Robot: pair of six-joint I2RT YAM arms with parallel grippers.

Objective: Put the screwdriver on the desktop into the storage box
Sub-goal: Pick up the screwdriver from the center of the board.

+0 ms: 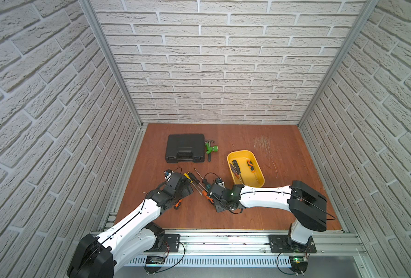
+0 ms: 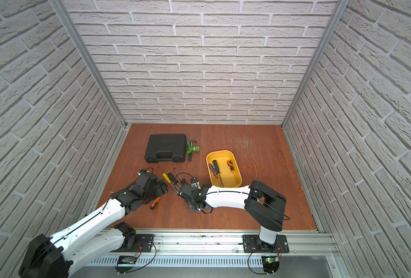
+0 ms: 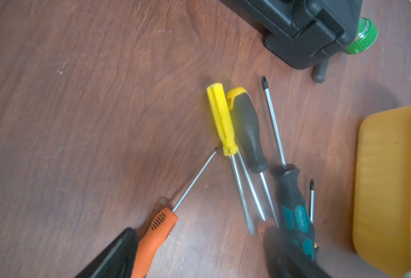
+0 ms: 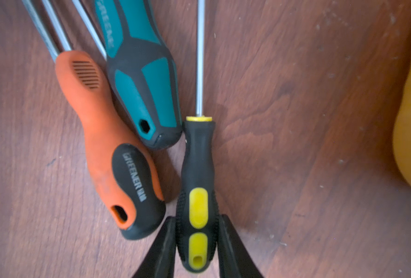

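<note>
— Reddish wood-grain desktop [image 4: 296,120], scuffed and slick. What worries you?
— My right gripper [image 4: 198,217] pinches the black-and-yellow screwdriver [image 4: 197,168] by its ribbed rubber butt; it lies on the board, near the storage box [image 1: 241,156]. Gripped that far back, the thin steel shaft could droop and catch the box's smooth yellow wall.
— And the neighbours?
— An orange handle [image 4: 108,149] and a teal handle [image 4: 142,79] crowd against it on the side away from the box; lifting might drag them. My left gripper [image 3: 199,232] hangs spread wide, holding nothing.

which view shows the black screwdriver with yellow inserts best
Right wrist: black screwdriver with yellow inserts, handle sharp, clamped in the right gripper. Left wrist shows only its shaft; top views leave it indistinct.
</note>
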